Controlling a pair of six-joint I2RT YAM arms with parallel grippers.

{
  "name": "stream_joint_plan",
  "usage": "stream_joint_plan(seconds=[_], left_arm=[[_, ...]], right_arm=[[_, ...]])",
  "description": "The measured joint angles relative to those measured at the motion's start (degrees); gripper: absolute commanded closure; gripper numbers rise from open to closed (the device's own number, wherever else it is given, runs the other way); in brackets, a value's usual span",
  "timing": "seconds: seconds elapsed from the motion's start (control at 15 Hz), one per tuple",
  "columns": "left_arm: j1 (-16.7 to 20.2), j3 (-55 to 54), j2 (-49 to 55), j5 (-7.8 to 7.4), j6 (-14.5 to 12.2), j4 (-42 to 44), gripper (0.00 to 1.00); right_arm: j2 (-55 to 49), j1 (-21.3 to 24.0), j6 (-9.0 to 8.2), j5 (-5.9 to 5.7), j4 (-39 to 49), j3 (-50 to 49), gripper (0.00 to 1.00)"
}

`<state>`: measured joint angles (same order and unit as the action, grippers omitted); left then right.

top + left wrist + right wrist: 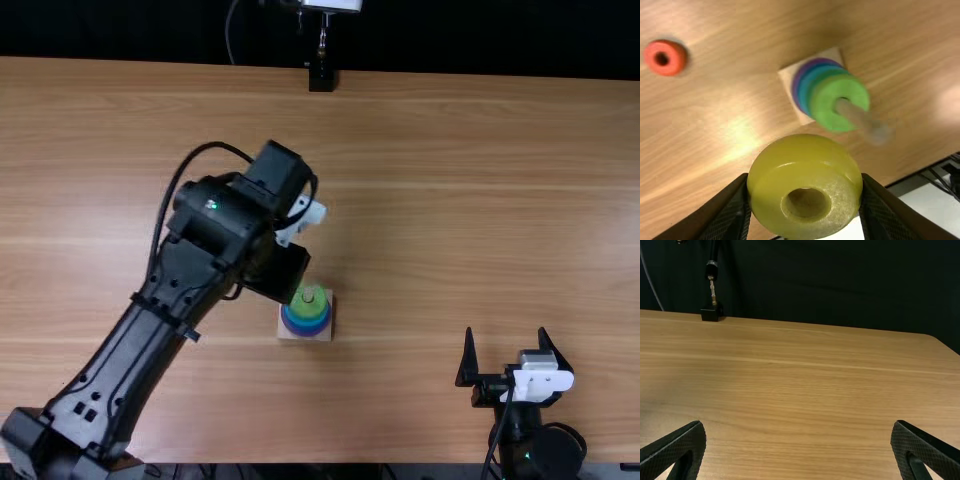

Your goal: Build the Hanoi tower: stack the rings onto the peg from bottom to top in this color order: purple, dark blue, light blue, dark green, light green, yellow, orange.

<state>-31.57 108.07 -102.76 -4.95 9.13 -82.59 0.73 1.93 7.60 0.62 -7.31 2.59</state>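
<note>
Backdrop (480, 40): black, hung beyond the far edge of a light brown wooden counter (450, 200)
Stack: rings sit around the peg (855, 115) on a square wooden base (786, 75), a purple ring (796, 84) lowest, blue bands (805, 85) and a darker green band (818, 80) above it, a light green ring (830, 102) on top; the line between the two blues is hard to tell
Yellow ring (805, 150): pinched between the fingers of the left pincer (804, 185), clear of the counter and just beside the peg in the left wrist view
Orange ring (677, 57): lying flat on the counter, well apart from the base, its hole facing up
Left arm (150, 310): stretched over the counter in the top view, its forward end beside the stack and partly covering it
Right pincer (506, 335): fingers spread and empty, at the near edge of the counter, apart from the stack
Step in hand: by all appearances the yellow ring, sixth of seven, with orange alone to follow
Next move: the left pincer likely needs to centre the hole over the peg's tip, level the ring, lower it onto light green, then let go; a tilted or off-centre approach could catch the tip
</note>
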Motion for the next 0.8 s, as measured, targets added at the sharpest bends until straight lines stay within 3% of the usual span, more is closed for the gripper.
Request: stream_joint_plan(seconds=[0.6, 0.8], left_arm=[[-5.2, 3.7, -4.1, 0.07, 4.5, 0.1, 1.0], [-5.2, 3.7, -4.2, 0.02, 4.7, 0.1, 1.0]], right_arm=[[0.0, 0.0, 0.0, 0.02, 0.0, 0.0, 0.0], [0.0, 0.0, 0.0, 0.04, 0.0, 0.0, 0.0]])
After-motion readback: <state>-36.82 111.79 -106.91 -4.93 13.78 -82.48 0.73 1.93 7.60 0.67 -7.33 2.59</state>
